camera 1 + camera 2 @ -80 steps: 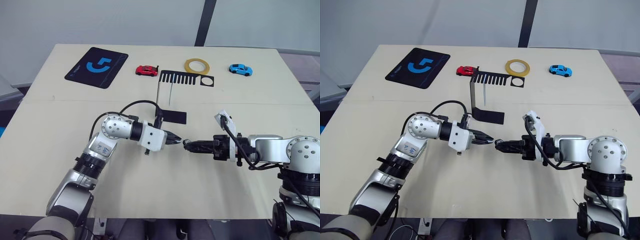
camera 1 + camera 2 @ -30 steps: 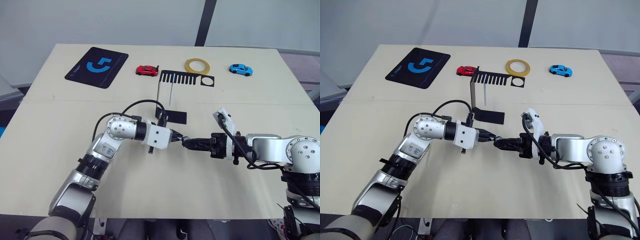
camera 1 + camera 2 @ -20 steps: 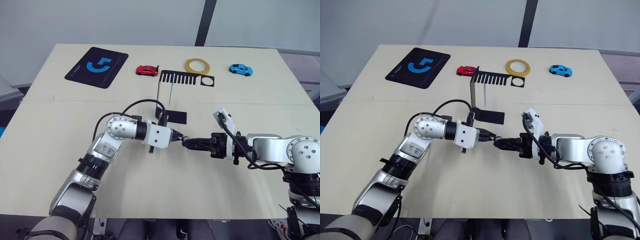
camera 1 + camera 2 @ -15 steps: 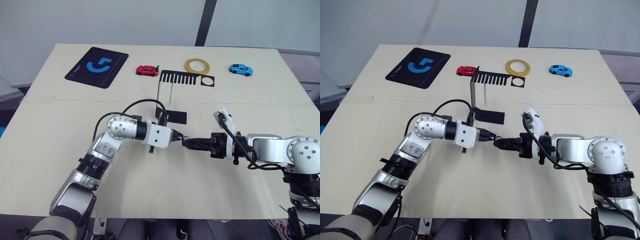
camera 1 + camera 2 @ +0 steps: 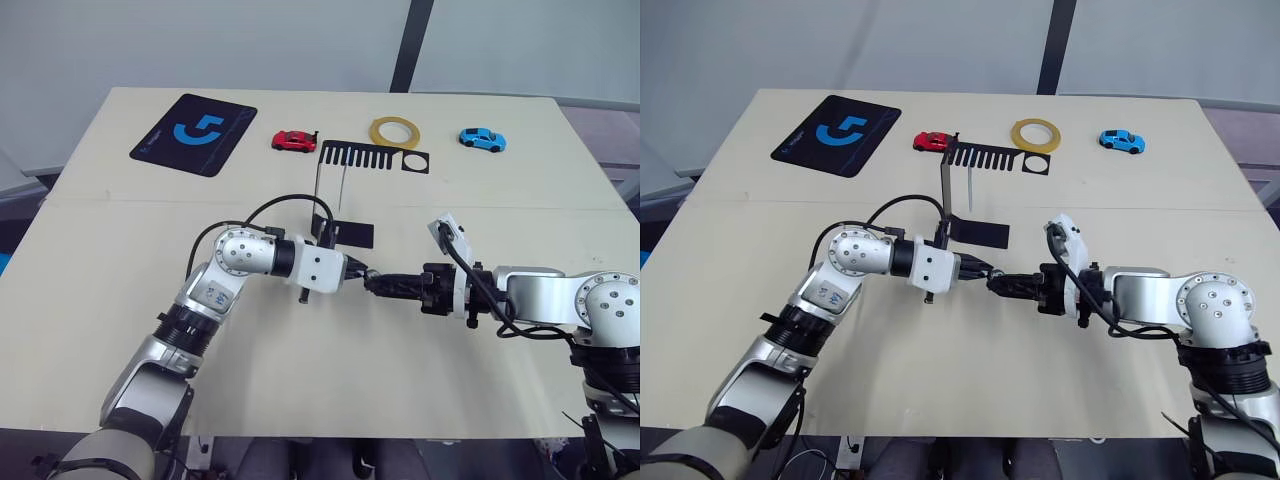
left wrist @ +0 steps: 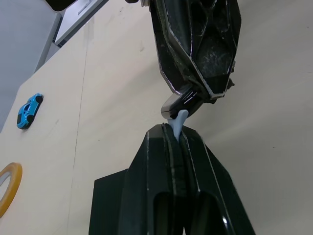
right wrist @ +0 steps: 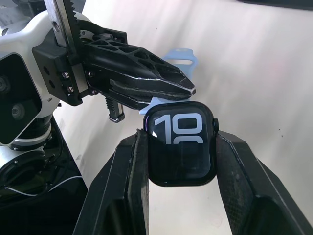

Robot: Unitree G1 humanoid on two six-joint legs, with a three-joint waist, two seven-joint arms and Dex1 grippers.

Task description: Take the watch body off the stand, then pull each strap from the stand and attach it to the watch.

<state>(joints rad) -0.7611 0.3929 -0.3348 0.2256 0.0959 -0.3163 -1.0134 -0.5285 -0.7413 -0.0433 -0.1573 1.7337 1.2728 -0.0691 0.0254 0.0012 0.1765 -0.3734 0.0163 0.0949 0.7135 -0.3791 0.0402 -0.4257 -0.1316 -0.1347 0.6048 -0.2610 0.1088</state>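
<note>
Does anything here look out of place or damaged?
Nothing stands out. The right gripper holds the watch body squarely, the left gripper pinches a strap up against it, and the stand is upright.

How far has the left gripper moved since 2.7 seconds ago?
Yes. The left gripper, shut on a strap, has shifted toward the robot's right, nearer the stand base, meeting the right gripper.

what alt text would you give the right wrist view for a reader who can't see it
The right tool grips a square black watch body whose screen shows white digits. The left tool meets its upper edge, pinching a pale blue strap, above a beige table.
</note>
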